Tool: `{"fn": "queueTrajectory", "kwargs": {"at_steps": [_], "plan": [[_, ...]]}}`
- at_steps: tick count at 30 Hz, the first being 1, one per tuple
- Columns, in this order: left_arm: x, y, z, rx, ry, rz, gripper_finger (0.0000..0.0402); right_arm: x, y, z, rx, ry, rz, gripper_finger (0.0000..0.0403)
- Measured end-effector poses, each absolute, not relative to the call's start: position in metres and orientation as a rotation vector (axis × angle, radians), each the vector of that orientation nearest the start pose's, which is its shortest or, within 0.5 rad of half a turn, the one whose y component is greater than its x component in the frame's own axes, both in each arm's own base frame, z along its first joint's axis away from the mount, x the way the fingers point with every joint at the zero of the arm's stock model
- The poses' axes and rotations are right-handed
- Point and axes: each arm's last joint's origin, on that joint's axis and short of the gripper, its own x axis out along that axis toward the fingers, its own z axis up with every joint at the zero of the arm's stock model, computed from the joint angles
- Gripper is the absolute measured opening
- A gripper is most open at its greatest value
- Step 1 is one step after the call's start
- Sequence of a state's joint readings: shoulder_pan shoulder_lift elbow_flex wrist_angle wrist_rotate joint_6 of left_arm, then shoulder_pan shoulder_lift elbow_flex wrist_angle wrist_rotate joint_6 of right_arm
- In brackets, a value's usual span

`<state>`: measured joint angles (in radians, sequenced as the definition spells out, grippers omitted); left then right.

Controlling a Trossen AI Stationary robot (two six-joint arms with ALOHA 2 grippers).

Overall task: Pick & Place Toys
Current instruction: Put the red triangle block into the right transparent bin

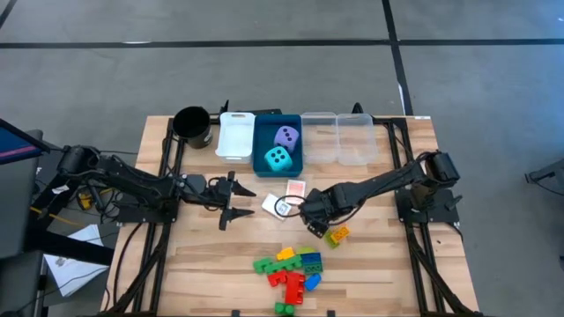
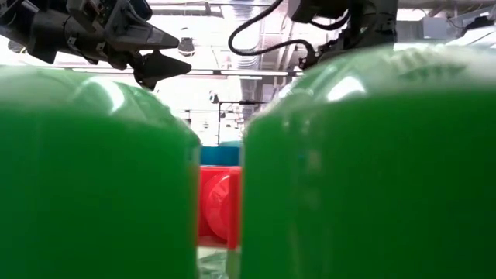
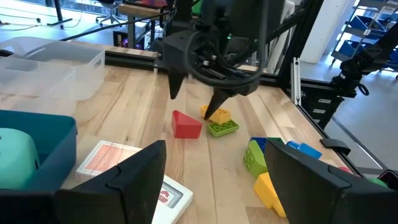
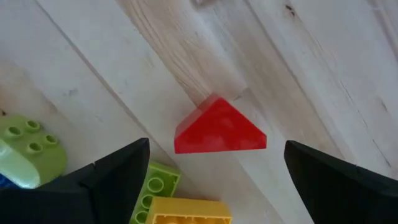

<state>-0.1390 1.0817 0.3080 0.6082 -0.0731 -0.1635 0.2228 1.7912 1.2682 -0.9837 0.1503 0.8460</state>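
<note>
Right wrist view: right tool (image 4: 214,177) hangs over the bench (image 4: 323,74) with fingers spread wide, holding nothing; a red wedge brick (image 4: 219,127) lies on the wood between them, untouched, with a yellow-on-green brick pair (image 4: 177,202) just beside it. High view: left tool (image 1: 231,201) sits mid-bench left, fingers apart, holding nothing. Cyan die (image 1: 278,158) and lavender die (image 1: 286,136) lie in the blue tray (image 1: 260,141). Two card packs (image 1: 284,199) lie between the tools. Main brick pile (image 1: 293,269) sits near the front edge.
</note>
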Motion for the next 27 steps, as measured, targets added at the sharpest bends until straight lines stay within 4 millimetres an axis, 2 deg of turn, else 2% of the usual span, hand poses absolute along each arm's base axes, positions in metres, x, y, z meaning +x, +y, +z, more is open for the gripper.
{"fn": "queueTrajectory", "kwargs": {"at_steps": [3,8,12,20,27], "plan": [[0.207,-0.027,0.192,-0.145,0.170,-0.052,0.0266,0.319,0.063,0.192,0.430,1.403,-0.544,0.0365],[0.207,-0.027,0.192,-0.145,0.171,-0.052,0.0266,0.307,0.054,0.174,0.522,1.512,-0.543,0.0365],[0.207,-0.027,0.192,-0.145,0.171,-0.052,0.0266,0.305,0.054,0.160,0.532,1.487,-0.523,0.0365],[0.207,-0.027,0.192,-0.145,0.172,-0.052,0.0266,0.315,0.058,0.160,0.503,1.386,-0.442,0.0365],[0.207,-0.027,0.192,-0.144,0.172,-0.052,0.0266,0.316,0.056,0.160,0.500,1.376,-0.433,0.0365]]}}
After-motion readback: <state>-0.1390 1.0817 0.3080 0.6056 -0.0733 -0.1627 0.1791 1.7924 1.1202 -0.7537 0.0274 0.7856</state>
